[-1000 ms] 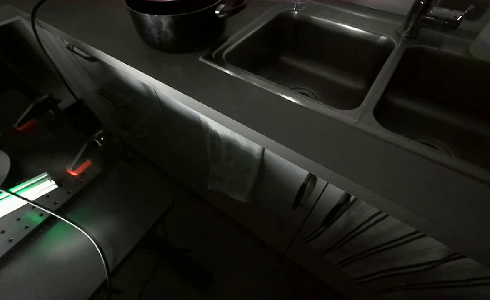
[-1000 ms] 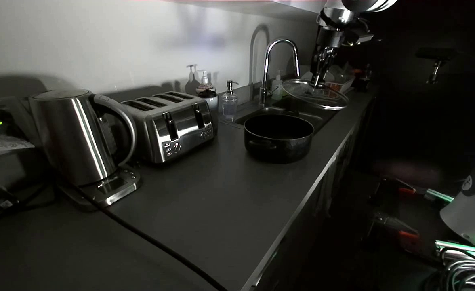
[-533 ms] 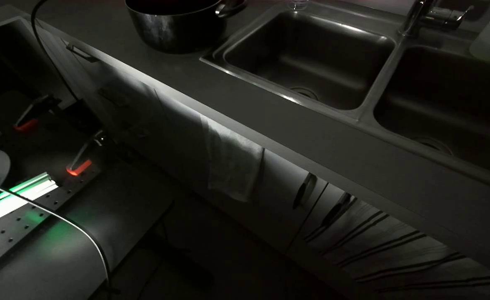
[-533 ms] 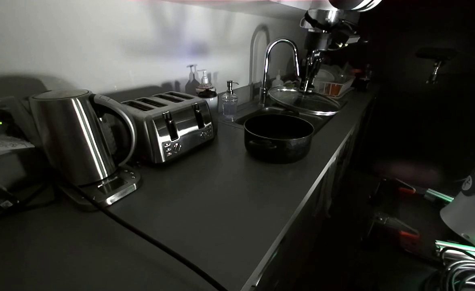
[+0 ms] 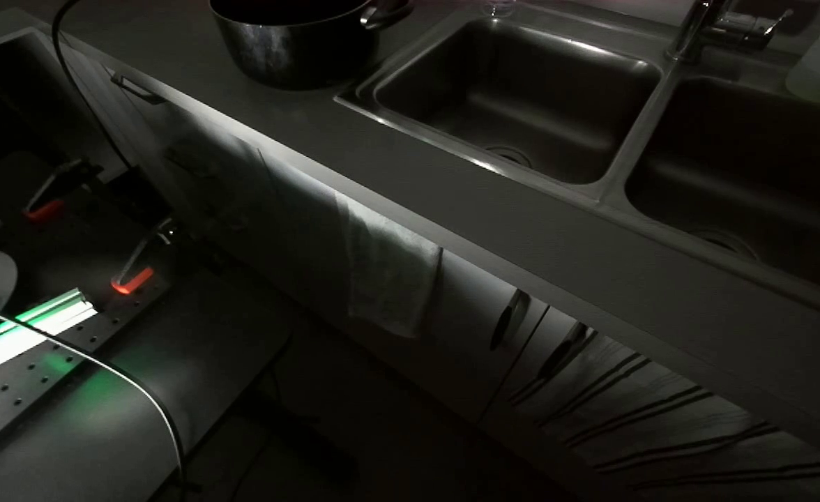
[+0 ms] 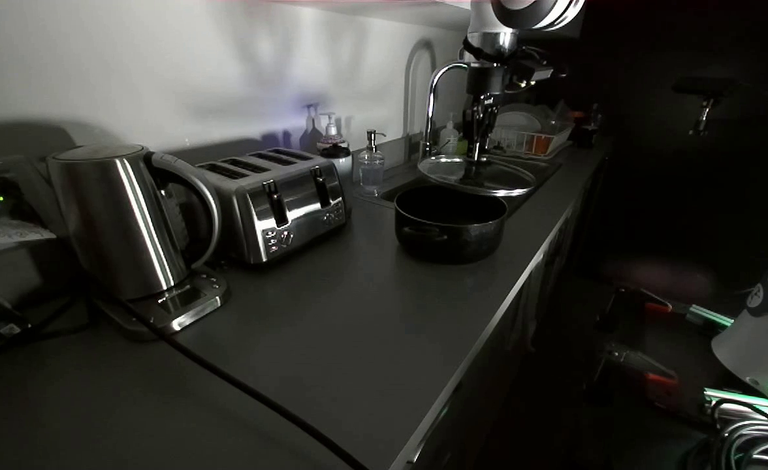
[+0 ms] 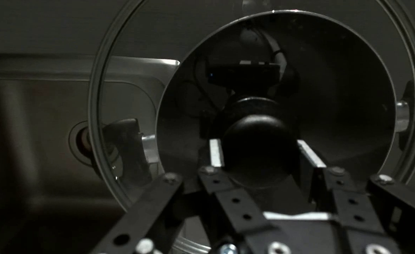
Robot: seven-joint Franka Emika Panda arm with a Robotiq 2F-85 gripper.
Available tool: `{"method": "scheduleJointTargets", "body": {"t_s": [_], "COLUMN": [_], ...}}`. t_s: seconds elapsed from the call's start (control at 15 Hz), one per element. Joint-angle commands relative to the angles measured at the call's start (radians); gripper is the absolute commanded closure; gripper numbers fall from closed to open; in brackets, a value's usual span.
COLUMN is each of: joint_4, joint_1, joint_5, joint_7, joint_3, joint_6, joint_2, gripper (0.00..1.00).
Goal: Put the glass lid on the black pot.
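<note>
My gripper [image 6: 477, 153] is shut on the dark knob [image 7: 258, 130] of the glass lid [image 6: 511, 184]. The fingertips [image 7: 216, 152] stand on both sides of the knob in the wrist view. The lid hangs in the air, tilted in an exterior view with its right edge lower. The black pot [image 6: 449, 238] stands on the counter, open at the top, and shows in both exterior views [image 5: 298, 56]. The lid is above and behind its far rim in an exterior view. In the wrist view the pot shows through the glass, inside the lid's rim [image 7: 96, 88].
The sink basins [image 5: 521, 104] lie beside the pot. A tall faucet [image 6: 431, 111] and a soap dispenser [image 6: 371, 166] stand behind, near the wall. A toaster [image 6: 299, 212] and a kettle [image 6: 116, 222] stand left of the pot. A dish rack [image 6: 534, 140] is farther back.
In an exterior view the arm has moved left and lower with the lid, from over the sink toward the pot. The pot has not moved.
</note>
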State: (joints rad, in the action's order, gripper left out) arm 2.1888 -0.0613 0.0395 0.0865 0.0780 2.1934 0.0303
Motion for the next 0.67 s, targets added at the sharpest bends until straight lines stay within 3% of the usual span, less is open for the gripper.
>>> {"method": "scheduleJointTargets", "body": {"t_s": [0.0,0.6], "joint_4": [-0.092,-0.16], "joint_1": [0.006,0.022], "joint_5": [0.002,0.012], "joint_7": [-0.009,-0.017], "joint_3": [-0.014,-0.041], "joint_6": [-0.05,-0.048], "joint_2": [-0.067,-0.161], "gripper": [0.75,0.75]}}
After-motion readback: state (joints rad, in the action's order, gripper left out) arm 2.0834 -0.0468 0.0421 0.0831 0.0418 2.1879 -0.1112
